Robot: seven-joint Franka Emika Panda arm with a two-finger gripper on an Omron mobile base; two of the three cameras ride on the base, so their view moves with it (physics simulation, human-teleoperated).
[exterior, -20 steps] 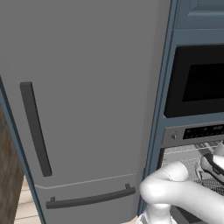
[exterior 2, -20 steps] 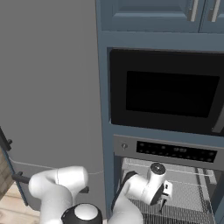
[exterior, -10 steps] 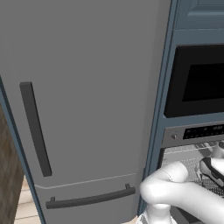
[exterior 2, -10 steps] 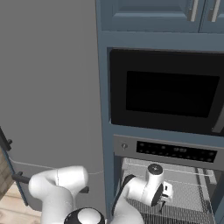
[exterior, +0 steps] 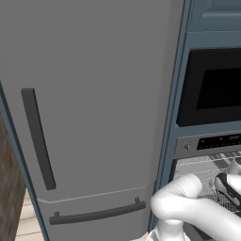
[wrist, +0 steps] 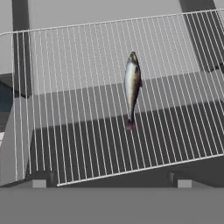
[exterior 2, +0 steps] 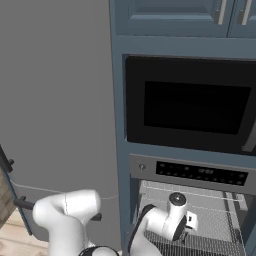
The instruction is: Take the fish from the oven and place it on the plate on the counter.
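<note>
The fish (wrist: 132, 87), slim and silvery with a dark tail, lies lengthwise on the wire rack (wrist: 78, 131) inside the oven (exterior 2: 195, 172). My gripper (wrist: 111, 181) is open and hovers in front of the rack's near edge. The fish is ahead of it, slightly right of centre, and nothing is between the fingers. In the right base view my white wrist (exterior 2: 172, 220) reaches into the open oven cavity below the control strip. From the left base the wrist (exterior: 228, 186) sits at the oven's rack (exterior: 207, 176). The plate and the counter are out of view.
A black-windowed microwave (exterior 2: 195, 107) sits right above the oven. A tall grey refrigerator (exterior: 94, 103) with dark handles (exterior: 37, 139) stands to the left. Blue-grey cabinet framing (exterior 2: 117, 125) separates them. The oven's side walls flank the rack.
The wrist has sunk a little lower in front of the oven rack over the last second. The jaws have stayed wide apart, and the fish has not moved.
</note>
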